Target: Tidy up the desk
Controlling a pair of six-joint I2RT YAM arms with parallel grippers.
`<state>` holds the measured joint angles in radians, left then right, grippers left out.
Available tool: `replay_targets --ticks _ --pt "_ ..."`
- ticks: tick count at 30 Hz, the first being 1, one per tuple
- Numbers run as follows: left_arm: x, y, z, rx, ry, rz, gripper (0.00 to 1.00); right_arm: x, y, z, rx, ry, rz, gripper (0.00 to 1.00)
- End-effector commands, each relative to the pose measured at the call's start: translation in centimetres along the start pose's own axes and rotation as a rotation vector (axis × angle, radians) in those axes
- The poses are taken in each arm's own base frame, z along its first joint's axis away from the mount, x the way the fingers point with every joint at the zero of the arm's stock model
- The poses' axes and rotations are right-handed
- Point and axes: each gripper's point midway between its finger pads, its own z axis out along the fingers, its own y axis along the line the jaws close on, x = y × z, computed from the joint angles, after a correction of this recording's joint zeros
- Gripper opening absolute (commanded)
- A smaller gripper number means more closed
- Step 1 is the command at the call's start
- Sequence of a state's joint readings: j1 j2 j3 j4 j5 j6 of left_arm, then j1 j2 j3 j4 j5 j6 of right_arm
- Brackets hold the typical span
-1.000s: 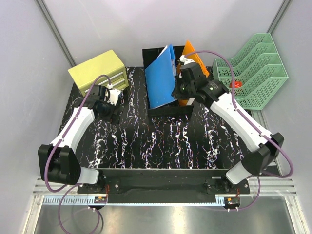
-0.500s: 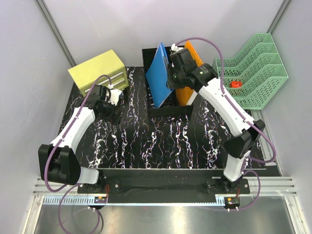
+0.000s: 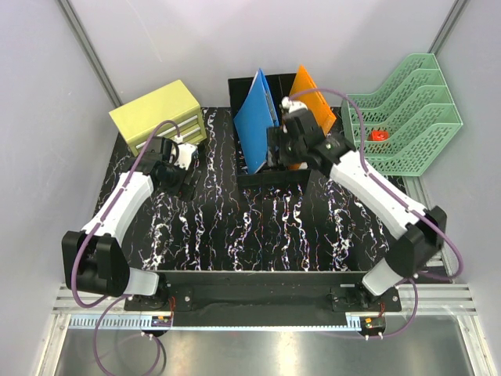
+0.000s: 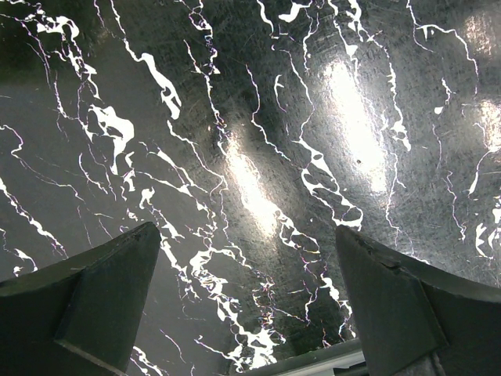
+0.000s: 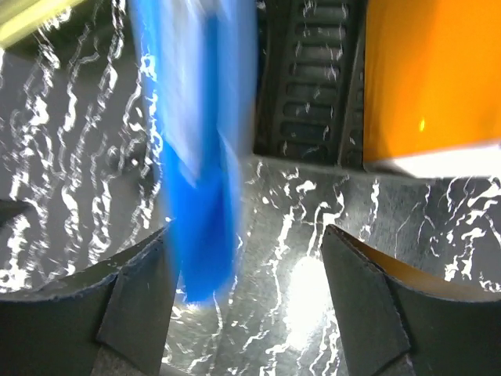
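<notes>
i read the left pincer [image 4: 246, 251] as open, fingers wide apart over bare table [image 4: 258, 117], nothing between them. the right pincer [image 5: 246, 243] is open too, at the front of the holder [image 5: 313, 86]. the blue folder [image 5: 196, 149] is blurred; i cannot tell whether it touches the finger beside it. the orange folder [image 5: 430, 78] is cut off at the frame edge. the table lies under both arms.

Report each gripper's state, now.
Left gripper: jaws open, empty, over the desk.
Right gripper: jaws open, clamping nothing; blue folder stands just ahead.
</notes>
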<state>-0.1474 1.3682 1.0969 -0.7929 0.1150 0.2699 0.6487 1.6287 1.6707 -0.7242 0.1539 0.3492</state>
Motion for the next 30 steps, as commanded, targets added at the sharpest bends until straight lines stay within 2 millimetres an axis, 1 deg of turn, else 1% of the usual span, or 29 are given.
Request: replay_targets --ticks 1,4,5,6,8,10,11,13,17,18,19,20,21,22,24,25,26,27,28,30 --pt "-0.9 -0.3 0.1 0.018 -0.028 0.001 0.99 -3.3 1.1 -3.4 -0.117 -0.253 0.019 0.79" --pt "-1.1 -0.3 0.0 0.02 -0.033 -0.002 0.99 -2.6 0.7 -2.7 -0.112 -0.259 0.018 0.77" --pt "-1.1 -0.4 0.1 0.021 -0.033 -0.004 0.99 -2.8 1.0 -2.6 -0.125 -0.279 0.019 0.75" --pt "-1.1 -0.5 0.1 0.023 -0.032 -0.001 0.99 -2.0 0.8 -1.9 -0.123 -0.273 0.011 0.74" --pt "-1.2 -0.5 0.1 0.022 -0.033 -0.003 0.99 -1.9 1.0 -1.6 -0.138 -0.304 -0.006 0.74" --pt "-1.2 -0.6 0.0 0.021 -0.035 -0.001 0.99 -1.3 1.2 -0.7 -0.158 -0.33 -0.021 0.74" --pt "-1.1 -0.5 0.0 0.019 -0.035 -0.001 0.99 -1.7 1.4 -0.5 -0.166 -0.356 -0.021 0.74" --pt "-1.0 -0.5 -0.1 0.013 -0.033 0.002 0.99 -1.0 1.1 0.7 -0.148 -0.347 -0.025 0.73" --pt "-1.0 -0.4 -0.2 0.008 -0.034 0.007 0.99 -0.9 1.1 2.1 -0.138 -0.362 -0.029 0.69" --pt "-1.0 -0.4 -0.1 0.009 -0.034 0.008 0.99 -1.3 1.0 2.2 -0.135 -0.393 -0.024 0.66" --pt "-1.0 -0.3 -0.1 0.007 -0.033 0.005 0.99 -1.2 1.1 2.6 -0.131 -0.398 -0.023 0.63" --pt "-1.0 -0.3 -0.1 0.007 -0.033 0.007 0.99 -1.8 1.2 2.6 -0.134 -0.427 -0.019 0.61" --pt "-1.0 -0.4 -0.1 0.009 -0.032 0.006 0.99 -1.8 0.9 2.9 -0.115 -0.437 -0.023 0.58" --pt "-0.9 -0.3 -0.1 0.008 -0.03 0.008 0.99 -1.8 0.9 3.1 -0.108 -0.446 -0.022 0.5" --pt "-0.8 -0.4 0.1 0.012 -0.025 0.009 0.99 -2.5 0.9 2.9 -0.095 -0.485 -0.018 0.43" --pt "-0.7 -0.4 0.1 0.008 -0.023 0.007 0.99 -2.9 0.9 2.6 -0.09 -0.497 -0.018 0.36" --pt "-0.6 -0.3 0.1 0.007 -0.021 0.008 0.99 -3.3 1.3 2.1 -0.093 -0.506 -0.018 0.32" --pt "-0.5 -0.3 0.1 0.006 -0.019 0.014 0.99 -3.6 1.2 1.8 -0.083 -0.512 -0.018 0.3" --pt "-0.5 -0.2 0.1 0.001 -0.019 0.016 0.99 -4.1 1.2 1.1 -0.082 -0.526 -0.018 0.26" --pt "-0.4 -0.2 0.2 0.001 -0.018 0.017 0.99 -4.7 1.3 0.3 -0.076 -0.544 -0.029 0.23"
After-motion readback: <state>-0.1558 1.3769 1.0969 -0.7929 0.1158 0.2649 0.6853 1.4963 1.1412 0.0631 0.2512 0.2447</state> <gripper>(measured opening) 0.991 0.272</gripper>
